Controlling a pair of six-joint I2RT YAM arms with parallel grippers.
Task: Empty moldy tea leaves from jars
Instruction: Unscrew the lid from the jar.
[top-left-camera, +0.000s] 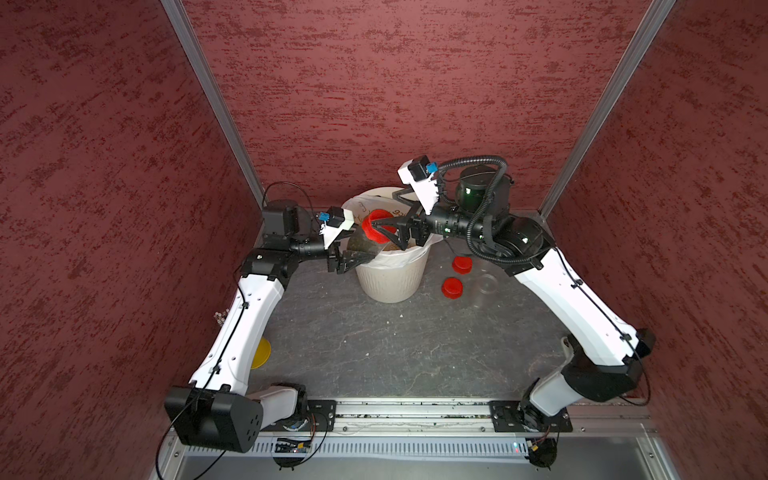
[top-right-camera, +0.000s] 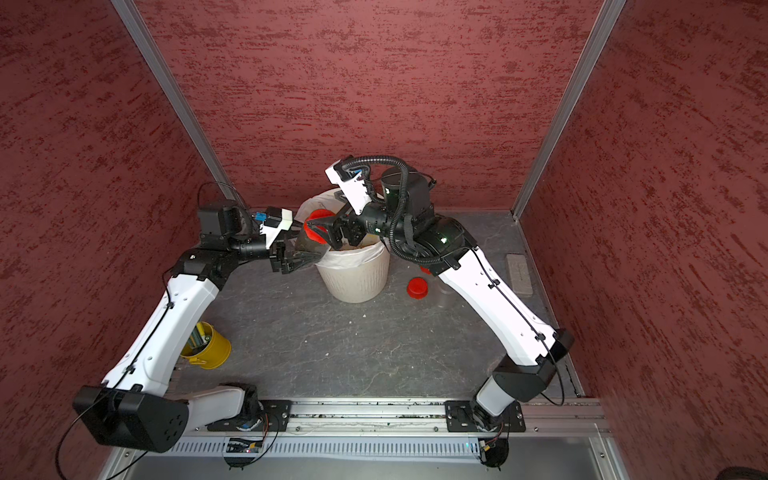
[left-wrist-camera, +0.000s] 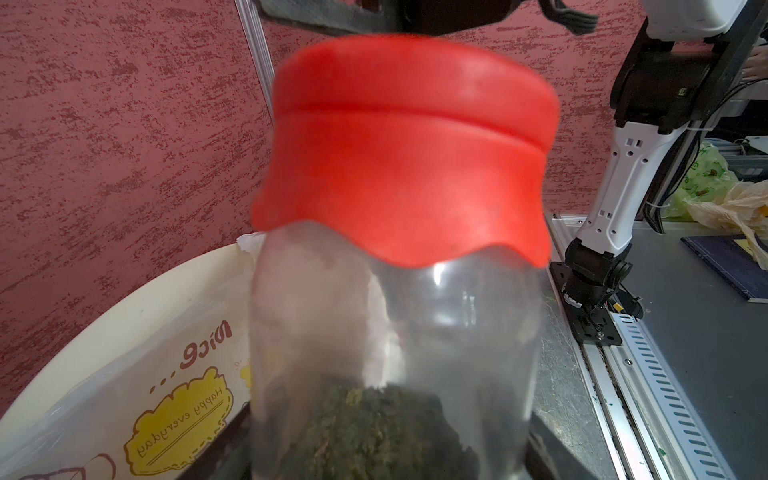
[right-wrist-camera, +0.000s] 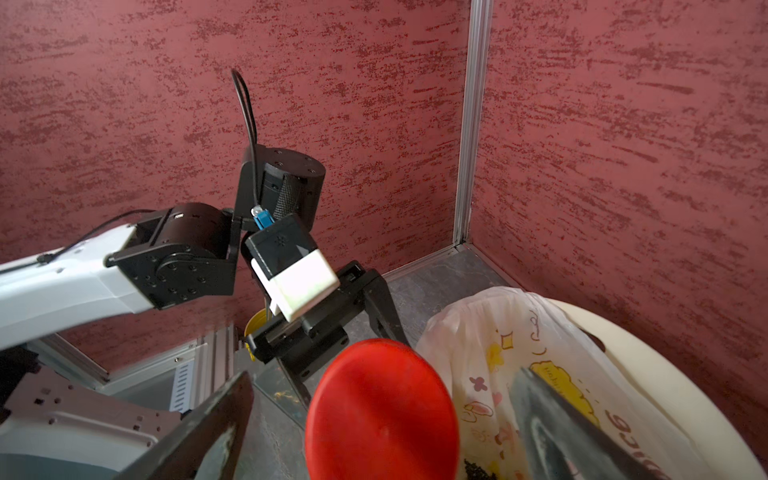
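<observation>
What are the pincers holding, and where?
Left pincer grips the jar by its clear body. Right pincer is open around the red lid, holding nothing.

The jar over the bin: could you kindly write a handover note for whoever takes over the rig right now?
Left pincer: shut on the held jar, tilted over the bin, leaves inside, red lid on.
Right pincer: open, jaws either side of that lid, not gripping.
Done, apparently: an open jar, seemingly empty, and two loose lids stand beside the bin.
Left: unscrew this lid, tip the leaves into the bin; no third jar in view.
</observation>
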